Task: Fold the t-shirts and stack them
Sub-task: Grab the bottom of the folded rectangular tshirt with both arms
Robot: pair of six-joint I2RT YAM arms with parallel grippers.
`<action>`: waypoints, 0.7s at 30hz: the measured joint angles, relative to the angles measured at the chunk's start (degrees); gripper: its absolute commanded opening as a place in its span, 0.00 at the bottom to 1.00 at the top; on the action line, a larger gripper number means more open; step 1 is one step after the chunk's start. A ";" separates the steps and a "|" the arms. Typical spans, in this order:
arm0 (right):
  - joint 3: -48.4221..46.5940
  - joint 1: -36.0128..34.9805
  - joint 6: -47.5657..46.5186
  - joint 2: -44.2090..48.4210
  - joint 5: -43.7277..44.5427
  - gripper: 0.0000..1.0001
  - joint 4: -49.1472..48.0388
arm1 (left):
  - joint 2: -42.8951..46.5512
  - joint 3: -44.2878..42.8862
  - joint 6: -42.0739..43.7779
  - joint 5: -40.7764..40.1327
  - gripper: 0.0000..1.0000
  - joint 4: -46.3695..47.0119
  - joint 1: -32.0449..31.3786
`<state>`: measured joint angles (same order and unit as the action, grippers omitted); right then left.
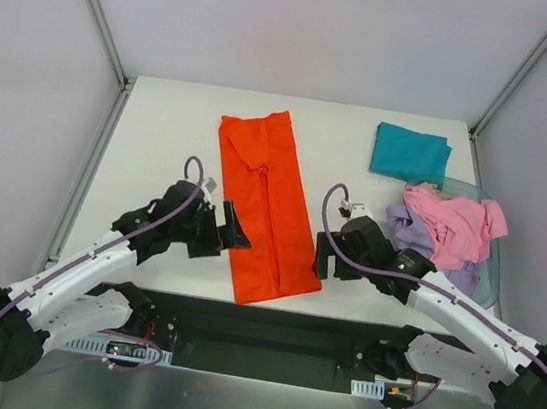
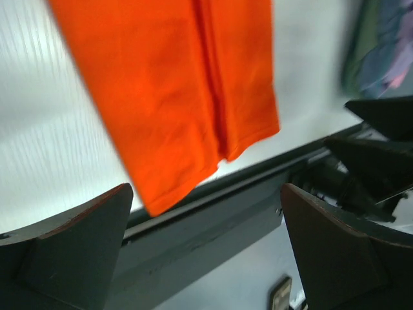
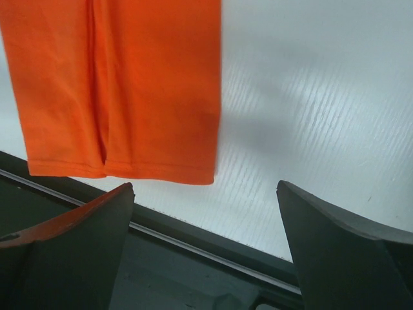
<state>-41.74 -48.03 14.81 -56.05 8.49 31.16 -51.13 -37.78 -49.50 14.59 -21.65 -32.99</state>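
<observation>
Now orange-red t-shirt [image 1: 265, 208] flat in long strip; left gripper [image 1: 234, 227], right gripper [image 1: 323, 256] flank it, jaws spread wide, empty

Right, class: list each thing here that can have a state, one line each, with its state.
orange-red t-shirt: folded into a long strip, flat on the table
teal t-shirt: folded, flat
pink t-shirt: unfolded, crumpled on the heap
lavender t-shirt: unfolded, crumpled under the pink one
blue tub: partly covered by the heap
left gripper: open, empty
right gripper: open, empty
</observation>
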 measured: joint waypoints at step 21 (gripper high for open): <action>0.61 5.90 4.20 -9.94 -9.86 0.88 1.66 | -27.34 0.94 -8.63 3.10 0.31 -1.40 -15.30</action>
<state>-41.12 -42.13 19.00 -66.00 -1.37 32.82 -78.48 -36.84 -58.13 17.69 -23.05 -48.29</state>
